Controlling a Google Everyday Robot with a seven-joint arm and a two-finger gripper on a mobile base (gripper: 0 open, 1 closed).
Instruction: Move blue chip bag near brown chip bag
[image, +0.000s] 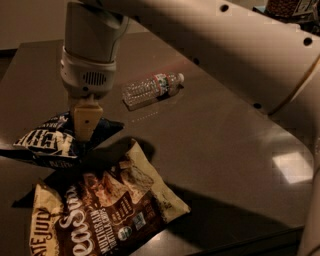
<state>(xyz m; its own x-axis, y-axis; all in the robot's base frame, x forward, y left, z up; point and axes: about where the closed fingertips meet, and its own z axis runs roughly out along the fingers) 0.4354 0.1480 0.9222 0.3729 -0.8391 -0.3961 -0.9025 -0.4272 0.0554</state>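
Gripper: the gripper (85, 136) hangs down at a slant from the white wrist housing (90, 62), at the left of the camera view, over the left side of the table (220, 140).
Grip state: opening at the blue chip bag (42, 144). One tan finger (86, 120) faces the camera, its tip sunk into the bag's bunched upper fold; the second finger is hidden behind it.
Blue chip bag: dark navy, crinkled, white block lettering on the front. It sits under the gripper, stretching left from the finger, with one dark corner poking out to the right. Whether its underside rests on the table I cannot tell.
Brown chip bag: the brown chip bag (102, 212) lies flat at bottom left, cream edges, white script, "multigrain" text and chip pictures showing. Its lower-left part runs out of view.
Spacing: blue bag just beyond the brown bag's upper edge, very near. Dark shadow fills the strip between them; contact cannot be told.
Water bottle: a clear plastic water bottle (150, 89) lies on its side farther back, cap to the right, well apart from both bags.
Arm: the white arm (215, 45) crosses the top and right of the view.
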